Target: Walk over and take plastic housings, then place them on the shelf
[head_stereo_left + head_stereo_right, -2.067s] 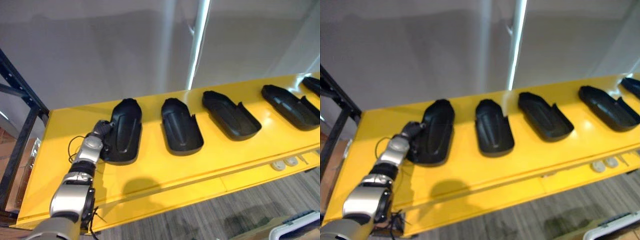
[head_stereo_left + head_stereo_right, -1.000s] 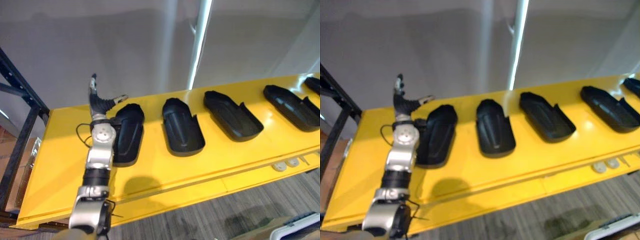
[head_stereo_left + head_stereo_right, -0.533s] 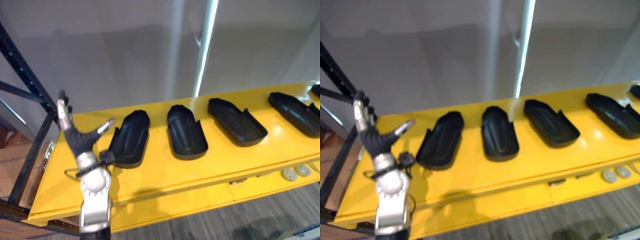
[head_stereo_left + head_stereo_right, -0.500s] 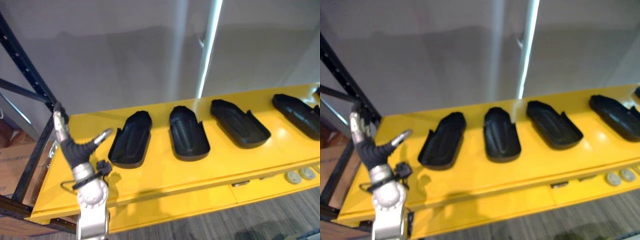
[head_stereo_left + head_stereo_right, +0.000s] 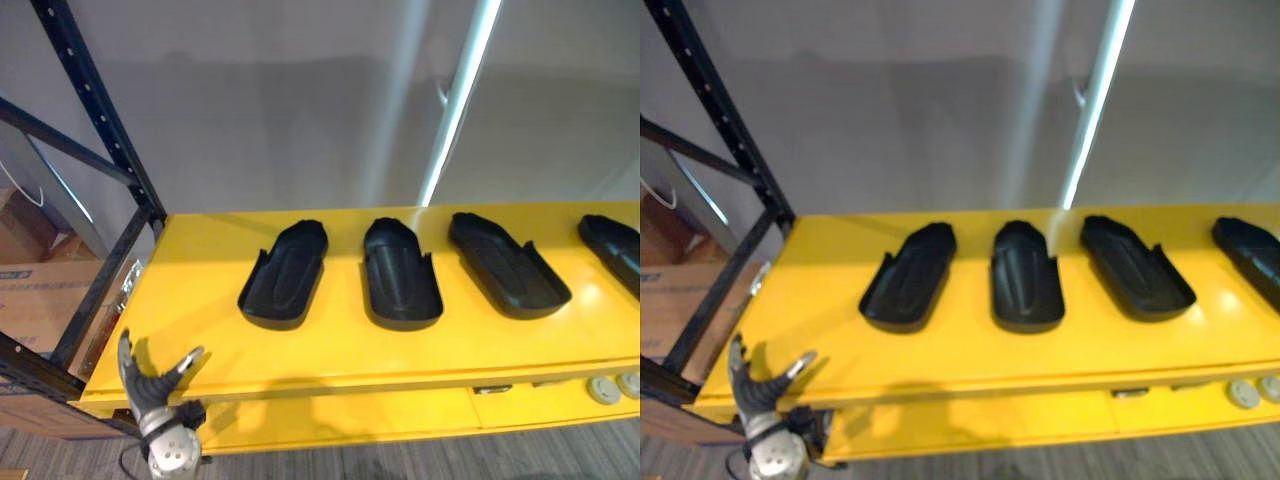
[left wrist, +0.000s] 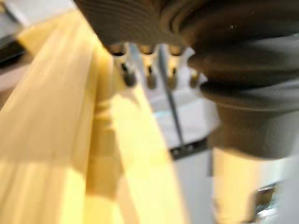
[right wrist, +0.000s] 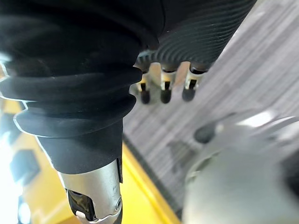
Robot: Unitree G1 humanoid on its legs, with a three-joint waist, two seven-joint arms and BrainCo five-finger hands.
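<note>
Left hand (image 5: 150, 390) at 7 o'clock, our fingers released, empty | right hand (image 7: 162, 85), fingers released | we see four black scooped plastic housings (image 5: 285, 275) rowed on the yellow shelf (image 5: 200, 335), 1 o'clock from left hand.

Left robot hand (image 5: 149, 391): dark ribbed cover, silver dark-tipped fingers (image 6: 150, 76).

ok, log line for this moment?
left hand: open, empty, by yellow shelf front-left corner | right hand: open, empty, over floor | housings: on shelf, none held
</note>
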